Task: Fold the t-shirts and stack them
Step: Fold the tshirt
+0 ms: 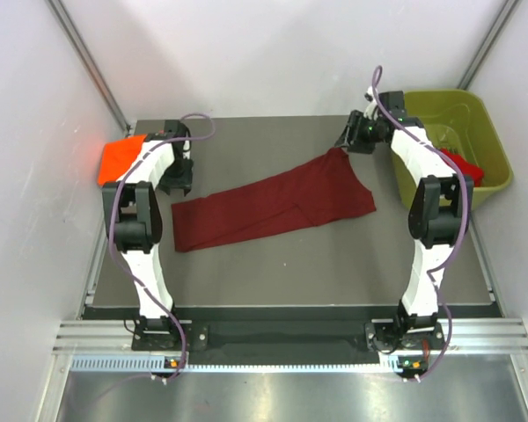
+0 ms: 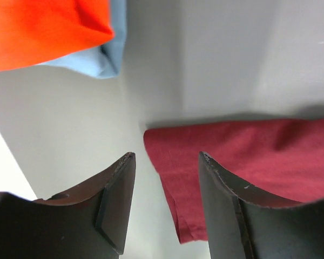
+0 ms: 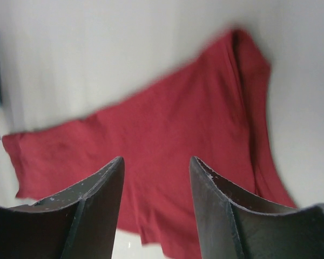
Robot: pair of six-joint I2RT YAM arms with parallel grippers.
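2 pincers (image 2: 164,202) (image 3: 154,208) apart, empty | grey table (image 1: 334,255) | white walls (image 1: 273,53) | maroon shirt (image 1: 273,207) flat

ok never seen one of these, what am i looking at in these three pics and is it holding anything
These are two white robot arms bolted at the near edge of a table, each ending in a two-finger claw. The wide picture comes from a fixed camera above and behind them. The other two come from small cameras on the wrists, so the dark wedges at the bottom are each claw's own fingers.

On the table lies a dark maroon t-shirt, folded into a long strip. The left claw is open above one end of it; the right claw is open above the other end. Neither holds anything.

At the table's far left sits an orange t-shirt on top of a grey-blue one, the start of a stack. The green bin at the right holds something red.
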